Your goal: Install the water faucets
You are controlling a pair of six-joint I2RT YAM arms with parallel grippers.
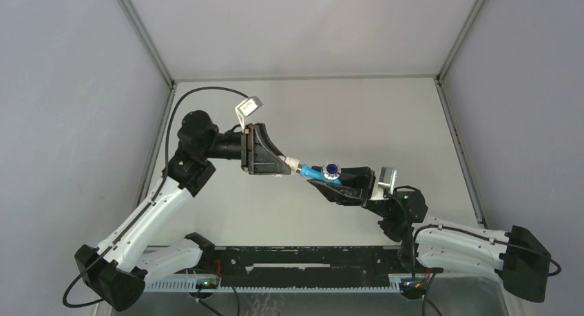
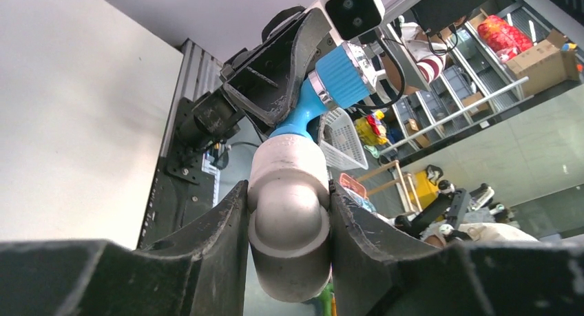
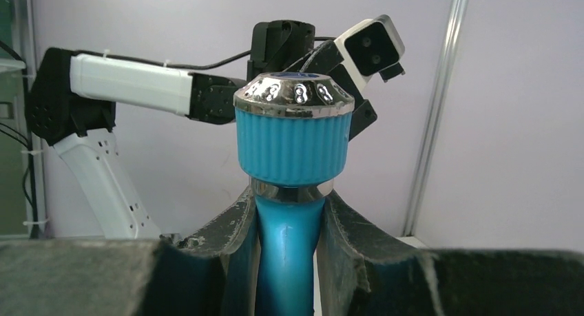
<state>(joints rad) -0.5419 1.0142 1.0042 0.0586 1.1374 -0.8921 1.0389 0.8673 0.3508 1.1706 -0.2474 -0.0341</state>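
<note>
The bright-blue faucet hangs in the air between both arms, above the table's middle. Its ribbed blue knob with a chrome cap points up in the right wrist view. My right gripper is shut on the faucet's blue stem. My left gripper is shut on a white elbow fitting, which is joined to the faucet's blue end. In the top view the left gripper and right gripper face each other, almost touching.
The white tabletop is ringed by grey walls with metal corner posts. A black rail runs along the near edge between the arm bases. A cable loops over the left arm.
</note>
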